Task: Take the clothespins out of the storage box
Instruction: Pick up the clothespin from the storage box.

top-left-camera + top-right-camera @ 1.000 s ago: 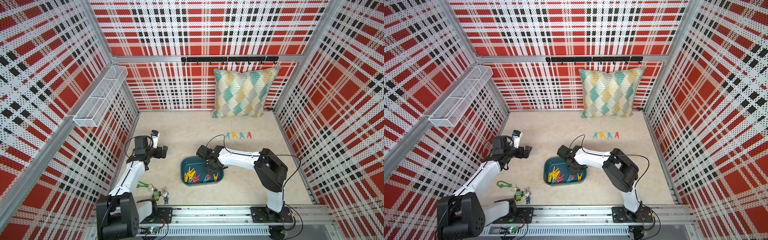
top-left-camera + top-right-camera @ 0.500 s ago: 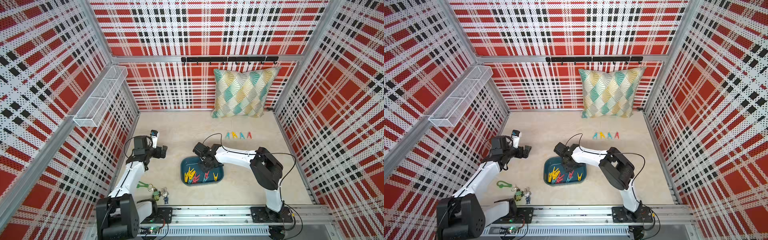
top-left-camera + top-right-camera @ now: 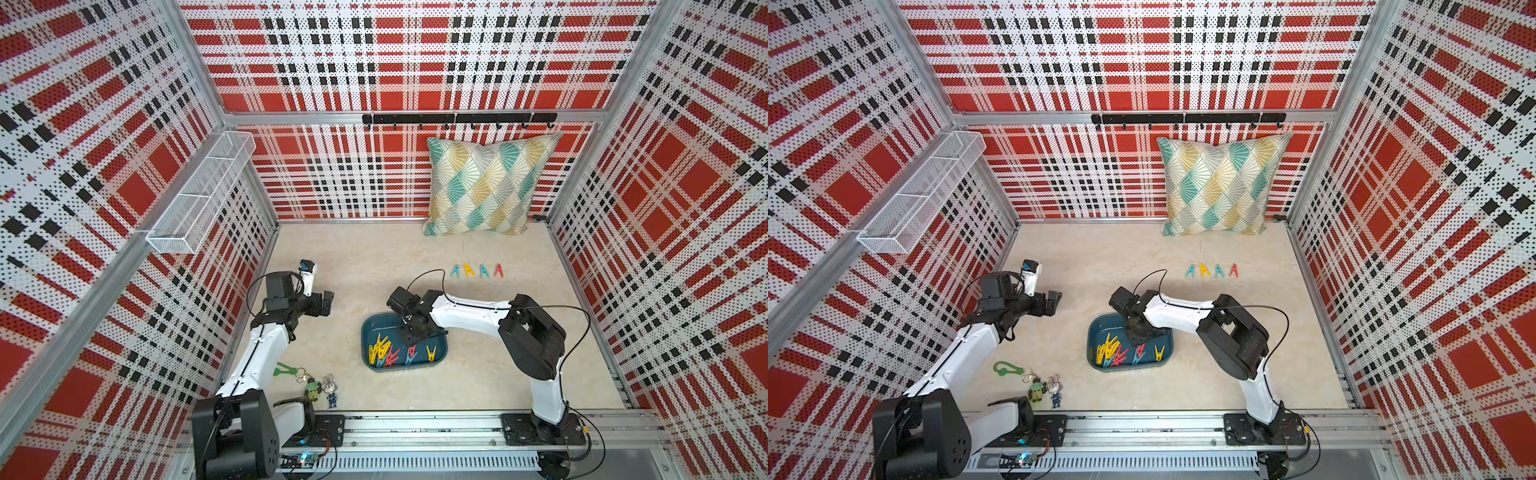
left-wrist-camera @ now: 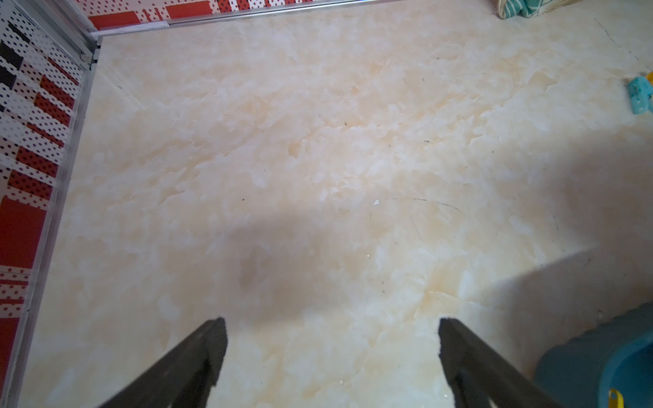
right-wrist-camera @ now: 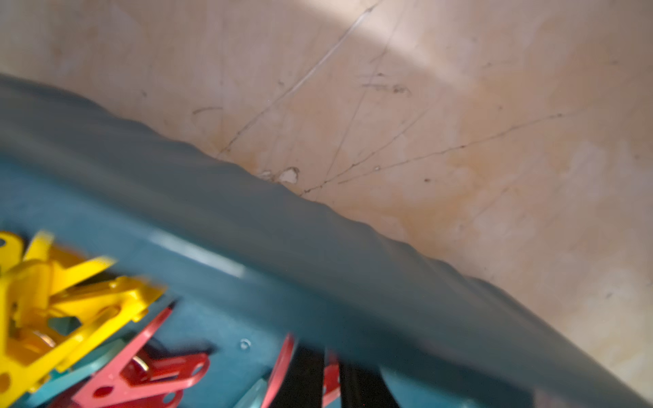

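Right gripper (image 3: 411, 341) is down inside the storage box (image 3: 374, 328), wrist steep. That is probably because the box wall blocks any side approach. In the right wrist view the jaws are pressed together with a red clothespin (image 5: 331, 374) pinched between them. The view is blurred, so how secure the grip is I cannot tell.

It picks at the loose end of the pile, not the tangled yellow clump (image 5: 53, 293). My guess is that this is so only 1 pin comes up.

The remaining clothespins (image 3: 384, 351) lie in the half of the box nearer the robot's base. 4 clothespins (image 3: 478, 271) are already out, in a neat row on the table (image 4: 318, 141), well apart from the box, toward the pillow (image 3: 490, 187). The row looks like the drop line, with the next slot at either end.

Left gripper (image 3: 323, 304) hangs over bare table near the left wall, jaws spread wide and holding nothing. It looks parked there to stay out of the right arm's path.

Next move calls for a straight lift clear of the rim before swinging to the row. The risk is a neighbouring pin snagging.
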`<state>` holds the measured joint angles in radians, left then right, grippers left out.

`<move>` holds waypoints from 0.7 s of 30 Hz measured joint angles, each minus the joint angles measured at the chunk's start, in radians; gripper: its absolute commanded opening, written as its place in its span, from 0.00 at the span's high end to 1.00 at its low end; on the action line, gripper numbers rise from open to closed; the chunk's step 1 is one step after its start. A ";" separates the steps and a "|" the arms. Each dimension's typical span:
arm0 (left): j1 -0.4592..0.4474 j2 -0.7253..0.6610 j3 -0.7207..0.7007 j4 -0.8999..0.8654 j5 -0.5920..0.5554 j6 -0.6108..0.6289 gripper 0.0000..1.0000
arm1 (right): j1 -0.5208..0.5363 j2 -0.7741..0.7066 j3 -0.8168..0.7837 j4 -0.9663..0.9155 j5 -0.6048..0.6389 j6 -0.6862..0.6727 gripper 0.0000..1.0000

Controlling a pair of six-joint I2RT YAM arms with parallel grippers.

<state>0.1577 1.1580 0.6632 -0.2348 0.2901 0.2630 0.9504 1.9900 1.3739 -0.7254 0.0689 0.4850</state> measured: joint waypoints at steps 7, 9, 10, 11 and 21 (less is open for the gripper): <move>0.001 0.000 0.000 -0.001 0.012 0.000 0.01 | 0.002 -0.019 0.000 0.002 0.001 -0.002 0.97; 0.001 0.000 0.000 -0.001 0.015 0.000 0.01 | 0.002 -0.050 0.000 0.002 0.002 -0.002 0.98; 0.002 0.000 0.000 -0.001 0.017 0.000 0.01 | 0.002 -0.072 0.000 0.002 0.002 -0.003 0.98; 0.002 0.000 0.000 -0.001 0.018 0.000 0.01 | 0.002 -0.094 0.000 0.003 0.002 -0.004 0.99; 0.005 0.000 0.000 -0.002 0.019 0.000 0.01 | -0.027 -0.304 0.006 0.016 0.000 -0.020 1.00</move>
<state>0.1623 1.1580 0.6632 -0.2367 0.3092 0.2630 0.9237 1.6863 1.3796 -0.7090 0.0689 0.4648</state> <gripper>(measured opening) 0.992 0.091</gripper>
